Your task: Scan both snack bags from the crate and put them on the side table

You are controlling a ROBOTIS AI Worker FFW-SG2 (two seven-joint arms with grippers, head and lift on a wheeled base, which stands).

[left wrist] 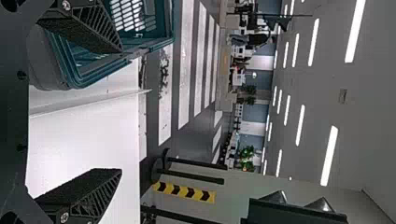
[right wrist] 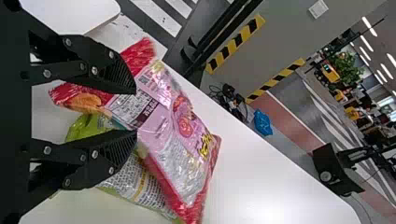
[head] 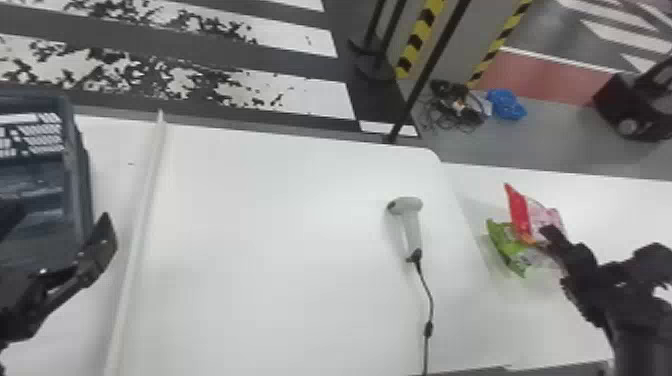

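On the side table (head: 620, 210), the red-and-pink snack bag (head: 542, 220) lies partly over the green snack bag (head: 510, 250). My right gripper (head: 552, 237) is at the pink bag's near side. In the right wrist view, that gripper (right wrist: 136, 112) has its fingers parted, with the pink bag (right wrist: 173, 140) showing between and beyond them and the green bag (right wrist: 135, 182) underneath. The left gripper (head: 107, 240) stands beside the blue crate (head: 80, 175); in the left wrist view the gripper (left wrist: 120, 109) is open, holding nothing. A white scanner (head: 411, 225) lies on the middle table.
The scanner's black cable (head: 429, 300) runs to the near edge of the middle table (head: 280, 240). A raised white strip (head: 142, 210) separates the crate's side from that table. Behind the tables, black posts, cables and a blue bag (head: 506, 104) are on the floor.
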